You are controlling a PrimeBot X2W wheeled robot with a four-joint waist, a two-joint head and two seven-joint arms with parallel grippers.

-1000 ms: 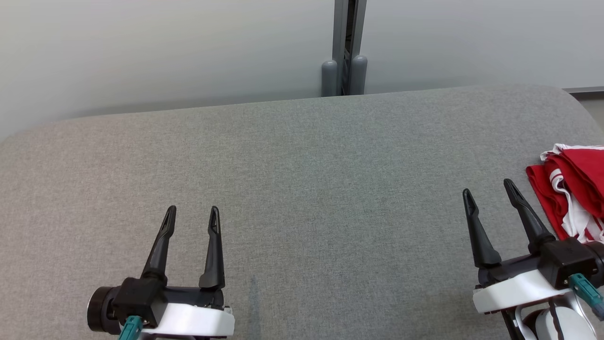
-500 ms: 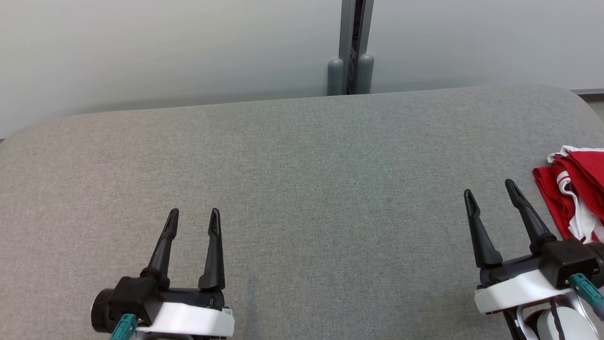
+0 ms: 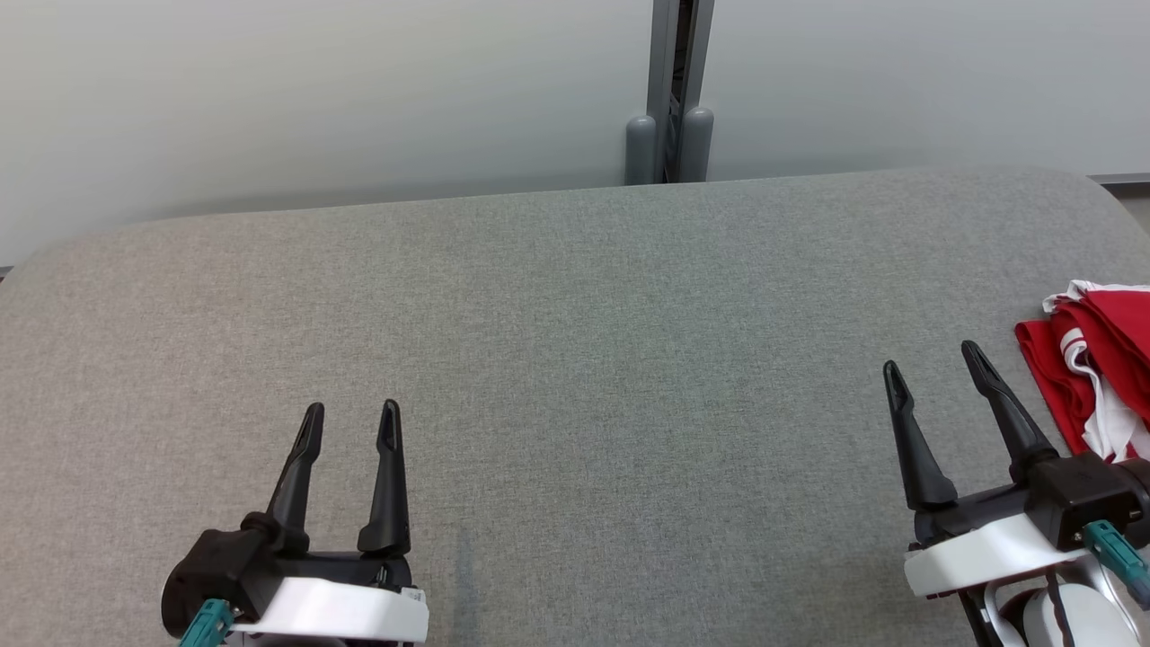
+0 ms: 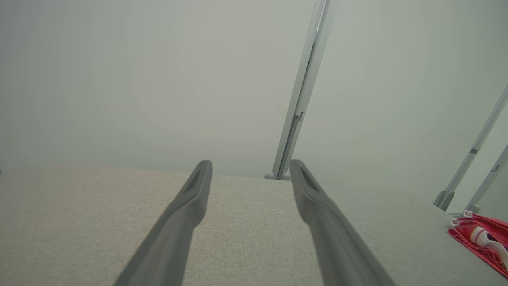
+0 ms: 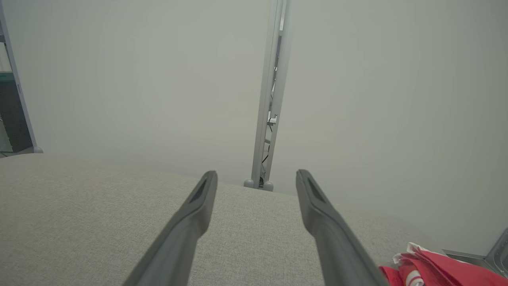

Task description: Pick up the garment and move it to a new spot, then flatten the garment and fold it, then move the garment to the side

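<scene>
left claw (image 3: 351,409) spread, empty, 7 o'clock | right claw (image 3: 930,357) spread, empty, 4 o'clock | garment (image 3: 1087,359) bunched at 3 o'clock on surface (image 3: 575,296), just beside right claw | risk: shallow pinch may catch one layer, garment slips

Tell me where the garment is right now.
In the head view the red-and-white garment lies bunched at the right edge of the grey table, just right of the right gripper.
</scene>
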